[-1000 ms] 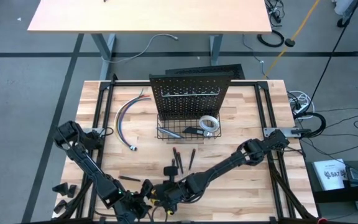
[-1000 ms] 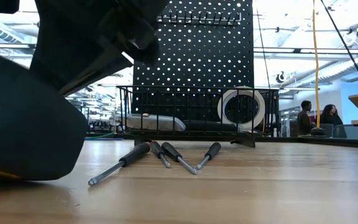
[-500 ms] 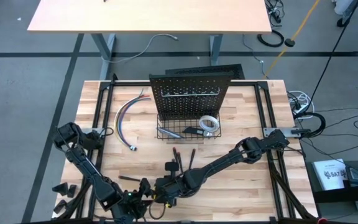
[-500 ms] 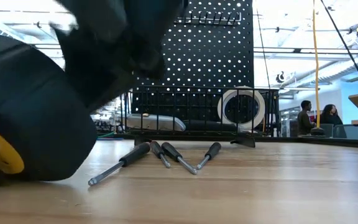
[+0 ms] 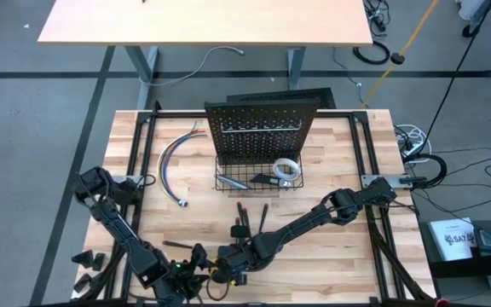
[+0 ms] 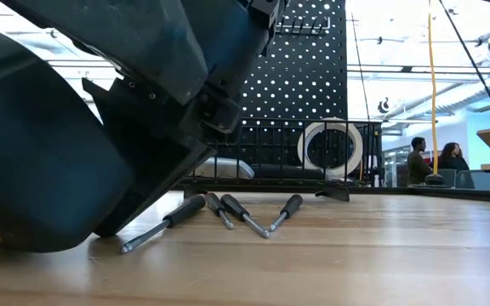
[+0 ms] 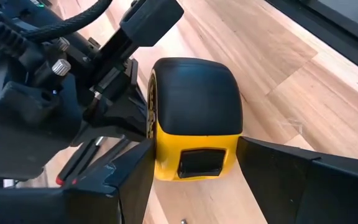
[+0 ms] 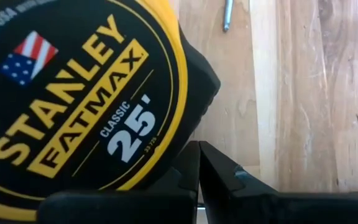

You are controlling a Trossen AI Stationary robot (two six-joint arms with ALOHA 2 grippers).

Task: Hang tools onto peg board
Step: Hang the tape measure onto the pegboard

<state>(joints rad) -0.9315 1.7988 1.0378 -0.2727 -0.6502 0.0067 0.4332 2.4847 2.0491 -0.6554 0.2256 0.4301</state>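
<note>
The yellow-black tape measure is near the table's front edge, between the fingers of my left gripper, which is shut on it. My right gripper is shut and stands at the tape measure's labelled side. In the high view both grippers meet at the tape measure. Several screwdrivers lie flat on the table in front of the peg board. The white tape roll and the utility knife lie in the wire basket. My left gripper pinches the tape measure across its thickness, one finger on each broad side, low on the yellow body. It comes slanting down from the near left. The tape measure stands upright, black back up; in the low view its underside seems to rest on the table. My right gripper's shut fingertips lie at the black rim beside the labelled side, slanting down from the right. I cannot tell whether they touch it.
A bundle of coloured cables lies left of the peg board. One screwdriver lies apart, just beyond my left gripper. Bare wood stretches to the right of the grippers. People sit in the room beyond the table.
My right gripper has sunk a little toward the tape measure and rolled at the wrist. My left gripper has stayed in place but turned, and the tape measure has turned with it. The screwdrivers have not moved.
</note>
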